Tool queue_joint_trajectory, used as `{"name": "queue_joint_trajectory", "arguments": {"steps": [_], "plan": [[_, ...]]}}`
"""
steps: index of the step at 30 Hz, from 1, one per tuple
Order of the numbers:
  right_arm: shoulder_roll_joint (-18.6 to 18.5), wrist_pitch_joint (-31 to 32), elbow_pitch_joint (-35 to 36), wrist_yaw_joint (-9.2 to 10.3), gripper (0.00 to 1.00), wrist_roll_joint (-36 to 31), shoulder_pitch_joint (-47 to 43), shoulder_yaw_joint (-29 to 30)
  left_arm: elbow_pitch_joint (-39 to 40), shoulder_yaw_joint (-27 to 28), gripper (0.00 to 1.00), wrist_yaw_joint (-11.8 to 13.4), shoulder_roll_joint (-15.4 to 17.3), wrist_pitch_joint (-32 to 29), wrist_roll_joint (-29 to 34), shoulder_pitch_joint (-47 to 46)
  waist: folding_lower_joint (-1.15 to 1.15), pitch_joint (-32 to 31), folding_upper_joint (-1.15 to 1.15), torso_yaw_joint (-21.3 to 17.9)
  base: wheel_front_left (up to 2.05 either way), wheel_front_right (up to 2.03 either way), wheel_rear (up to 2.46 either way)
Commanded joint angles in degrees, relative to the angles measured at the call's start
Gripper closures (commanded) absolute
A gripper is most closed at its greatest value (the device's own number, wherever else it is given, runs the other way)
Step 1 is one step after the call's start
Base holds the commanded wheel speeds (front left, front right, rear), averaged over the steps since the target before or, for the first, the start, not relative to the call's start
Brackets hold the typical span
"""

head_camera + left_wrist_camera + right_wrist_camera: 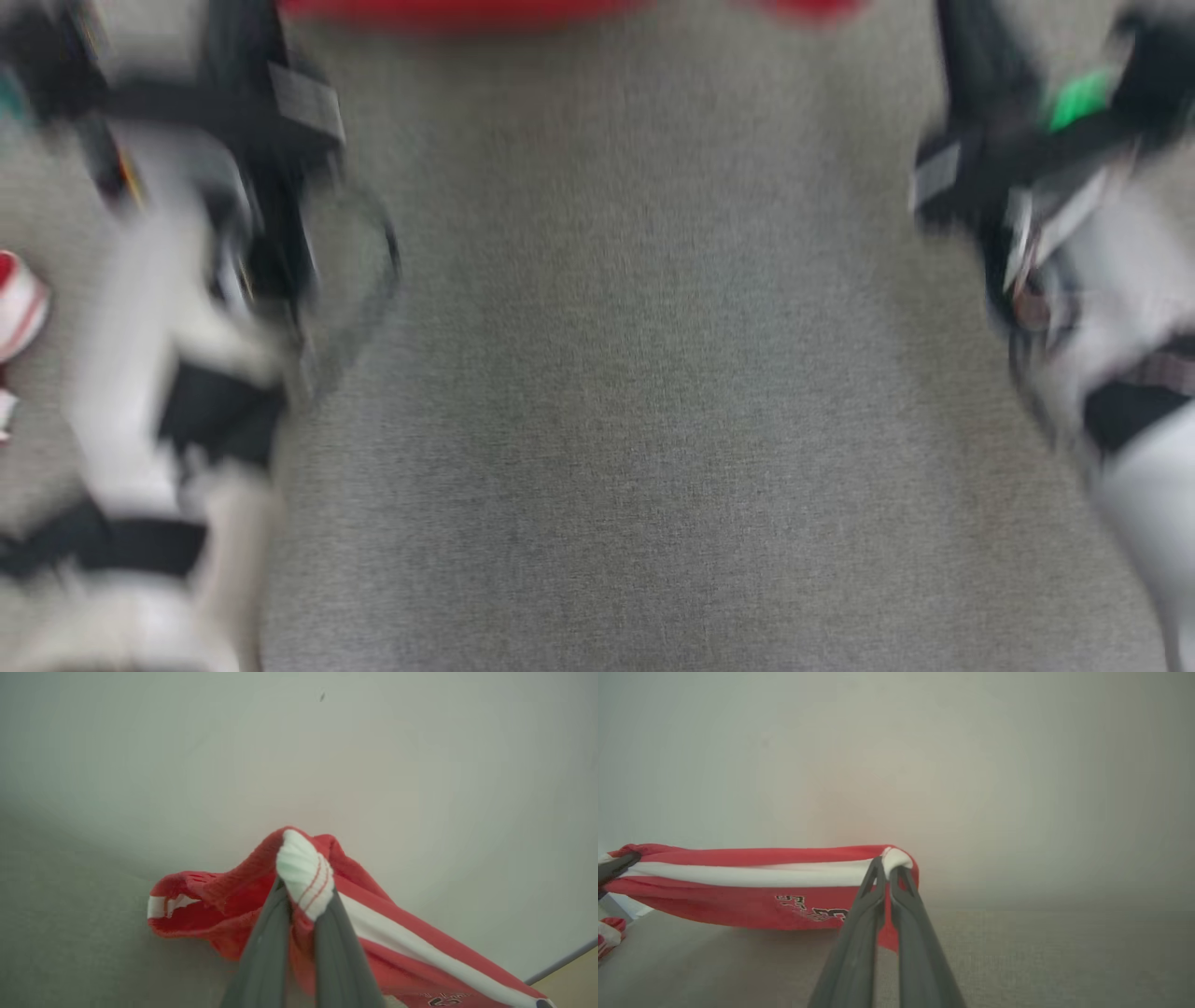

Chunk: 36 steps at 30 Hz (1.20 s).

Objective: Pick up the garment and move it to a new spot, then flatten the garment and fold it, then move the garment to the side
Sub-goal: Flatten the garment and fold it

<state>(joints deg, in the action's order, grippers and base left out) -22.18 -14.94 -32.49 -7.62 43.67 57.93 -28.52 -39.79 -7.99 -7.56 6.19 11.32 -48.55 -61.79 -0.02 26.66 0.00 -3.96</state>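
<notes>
The garment (373, 947) is red with a white band and a dark printed logo. It hangs stretched between my two grippers above the grey table. My left gripper (299, 891) is shut on a bunched white-trimmed edge of it. My right gripper (887, 865) is shut on the other end of the white band, and the garment (738, 905) spans away to that view's left. The head view is blurred: a red strip of the garment (448, 7) shows at the top edge, between my left forearm (168, 373) and right forearm (1120, 373).
A grey fabric-covered table (653, 373) lies under the garment. A small red and white item (14, 299) sits at the left edge of the head view, and that red and white item (607, 935) also shows low on the left of the right wrist view. A plain pale wall stands behind.
</notes>
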Motion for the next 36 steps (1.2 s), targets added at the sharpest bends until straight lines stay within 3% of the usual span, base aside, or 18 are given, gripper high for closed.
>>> {"name": "queue_joint_trajectory", "arguments": {"steps": [1,5,7,12,19,29,36], "plan": [[-1.2,-0.3,0.6,0.22,1.0,0.1,-3.1,0.6,1.0,0.8,1.0,0.2,0.7,0.9,-0.7,3.4,0.02,-5.0,0.0,1.1,0.0,0.0,0.0],[-2.2,-0.4,6.6,0.22,1.0,-0.9,-16.7,2.4,9.2,0.0,1.0,1.1,-0.7,1.7,-1.6,18.4,0.02,-7.9,0.0,1.9,0.0,0.0,0.0],[-1.7,-0.4,10.1,0.22,1.0,-2.5,-25.6,3.5,14.7,0.0,1.0,2.6,-1.5,2.2,-2.9,28.4,0.02,-9.8,0.0,2.5,0.0,0.0,0.0],[-0.2,-0.4,14.2,0.23,1.0,-7.2,-39.0,7.6,21.8,-0.6,1.0,5.5,-2.2,3.3,-2.4,42.4,0.02,-12.5,0.0,3.5,0.0,0.0,0.0],[3.0,0.1,18.6,0.24,1.0,-13.1,-55.6,12.1,27.5,-2.8,1.0,5.6,-2.6,3.9,-1.7,57.3,0.02,-16.1,0.0,4.8,0.0,0.0,0.0],[7.1,3.4,24.7,0.23,1.0,-18.5,-67.4,16.4,30.1,-2.5,1.0,4.8,-2.7,4.0,4.7,65.9,0.02,-17.2,0.0,5.4,0.0,0.0,0.0],[6.6,4.8,30.4,0.23,1.0,-20.0,-63.4,17.0,32.5,-0.8,1.0,3.2,-3.0,4.0,8.0,63.4,0.02,-16.8,0.0,5.3,0.0,0.0,0.0]]}}
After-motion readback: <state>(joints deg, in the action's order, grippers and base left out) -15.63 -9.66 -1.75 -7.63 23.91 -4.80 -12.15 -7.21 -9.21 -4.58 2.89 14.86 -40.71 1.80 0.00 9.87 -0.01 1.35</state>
